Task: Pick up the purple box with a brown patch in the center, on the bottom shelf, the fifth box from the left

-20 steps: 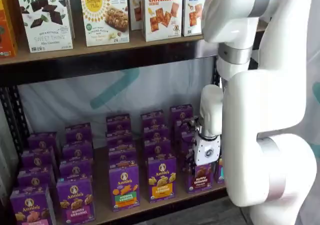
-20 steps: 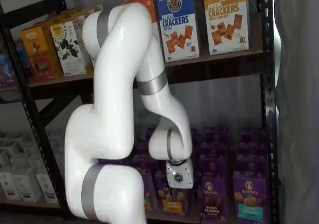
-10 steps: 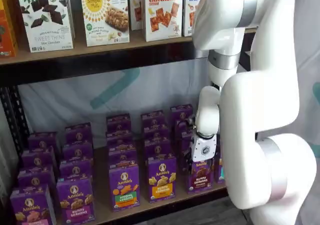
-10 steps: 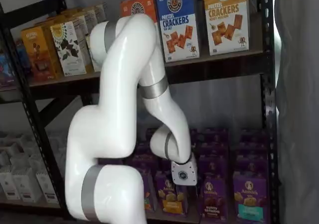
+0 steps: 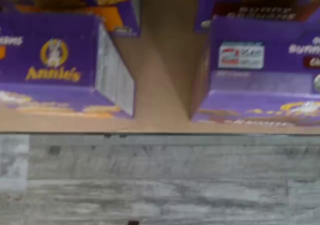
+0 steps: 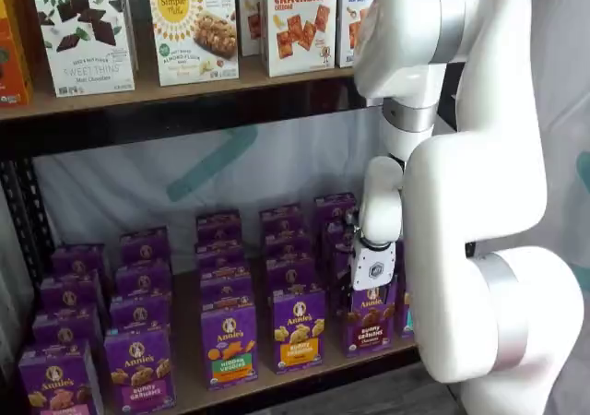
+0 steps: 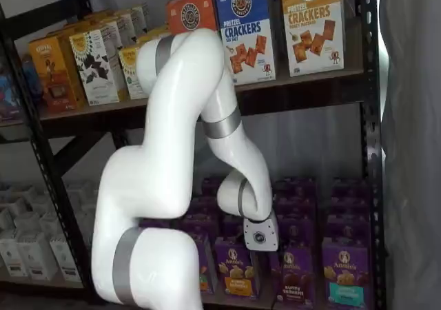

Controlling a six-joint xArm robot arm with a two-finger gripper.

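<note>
While the white arm [image 6: 479,203] fills the foreground of both shelf views, its gripper [image 6: 373,281] hangs low at the front of the bottom shelf [image 6: 304,371], directly above the front row of purple cartons. Only the gripper's white body shows in both shelf views; the black fingers are hidden against the cartons, so the pictures do not show a gap, though the jaws stand at their widest and nothing can be seen held between them. Just under the gripper stands the purple box [image 6: 369,320], upright at the shelf's front edge, with dark brown cookies and a dark band reading "bunny grahams"; it appears again in a shelf view [image 7: 296,277] below the gripper body. Beside it stands a purple carton with an orange band [image 6: 298,327], which the wrist view shows as the carton with the Annie's logo on its top [image 5: 60,65], parted from the purple box by a bare strip of tan board. Farther back more purple cartons fill the columns, and above them the higher shelf carries cracker boxes [image 6: 300,18].
</note>
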